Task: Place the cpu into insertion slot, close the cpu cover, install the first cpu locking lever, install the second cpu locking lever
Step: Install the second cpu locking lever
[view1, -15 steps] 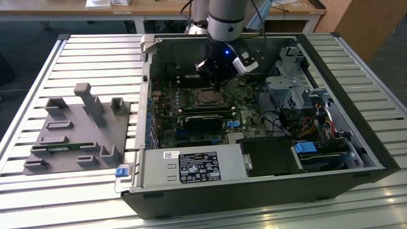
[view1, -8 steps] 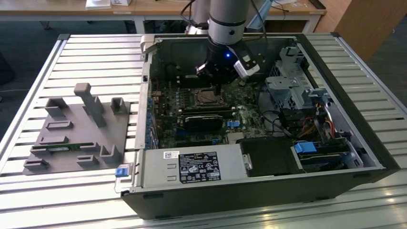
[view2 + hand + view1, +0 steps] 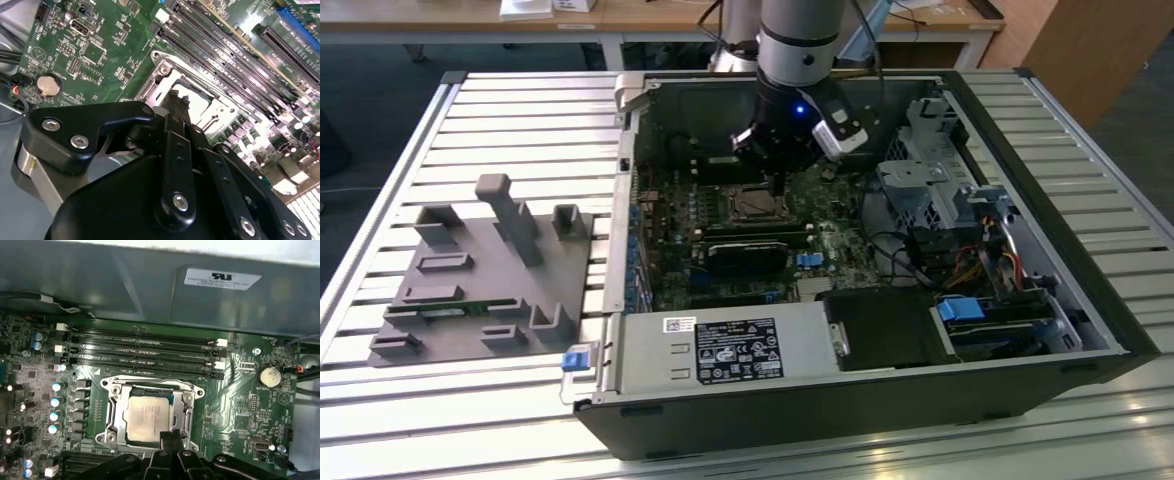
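The cpu (image 3: pixel 148 415) lies in the insertion slot (image 3: pixel 758 205), its silvery top facing up. The cpu cover (image 3: pixel 187 402) lies flat around it, with the chip showing through its window. In the second wrist view the cover (image 3: pixel 165 67) and the bright chip (image 3: pixel 200 102) sit just past my fingertips. My gripper (image 3: pixel 171 434) hangs low over the socket's edge on the side away from the memory slots, fingers pressed together with nothing between them. From the exterior view the gripper (image 3: pixel 778 187) reaches down into the open computer case, right above the socket.
Long black memory slots (image 3: pixel 145 350) run beside the socket. A coin battery (image 3: pixel 266 375) sits on the board. The power supply (image 3: pixel 720 350), drive cage (image 3: pixel 927 180) and case walls (image 3: pixel 634 130) hem the board in. A grey fixture (image 3: pixel 480 270) stands on the exterior view's left.
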### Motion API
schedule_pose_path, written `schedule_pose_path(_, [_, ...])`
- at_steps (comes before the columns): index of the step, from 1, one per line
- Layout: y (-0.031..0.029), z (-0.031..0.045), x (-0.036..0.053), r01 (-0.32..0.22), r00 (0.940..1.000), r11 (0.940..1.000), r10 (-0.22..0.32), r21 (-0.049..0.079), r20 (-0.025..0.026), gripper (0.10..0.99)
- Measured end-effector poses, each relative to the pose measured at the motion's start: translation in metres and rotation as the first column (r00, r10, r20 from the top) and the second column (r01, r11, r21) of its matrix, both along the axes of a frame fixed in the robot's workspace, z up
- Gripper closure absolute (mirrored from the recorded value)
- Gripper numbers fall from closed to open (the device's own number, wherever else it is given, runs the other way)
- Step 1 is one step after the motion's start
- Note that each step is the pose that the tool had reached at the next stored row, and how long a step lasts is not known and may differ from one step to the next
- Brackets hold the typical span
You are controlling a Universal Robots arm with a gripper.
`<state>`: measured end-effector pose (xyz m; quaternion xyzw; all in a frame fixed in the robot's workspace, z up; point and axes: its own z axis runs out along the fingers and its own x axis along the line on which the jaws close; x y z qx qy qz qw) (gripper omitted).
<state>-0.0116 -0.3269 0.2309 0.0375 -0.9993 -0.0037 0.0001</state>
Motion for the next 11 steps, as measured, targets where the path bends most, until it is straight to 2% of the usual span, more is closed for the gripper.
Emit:
schedule_pose_path(2, [-0.0024,0.0004,0.0000,0.000,1.0000,1.0000,0.000,0.001,0.0000,0.980])
schedule_pose_path(8, [-0.0187,0.0004,0.0000,0.000,1.0000,1.0000,0.000,0.008,-0.0003,0.980])
schedule_pose_path(10, [-0.0233,0.0002,-0.0001,0.000,1.0000,0.9999,0.000,0.015,-0.0021,0.980])
schedule_pose_path(11, [-0.0250,0.0001,-0.0001,0.000,1.0000,0.9997,0.000,0.023,-0.0036,0.980])
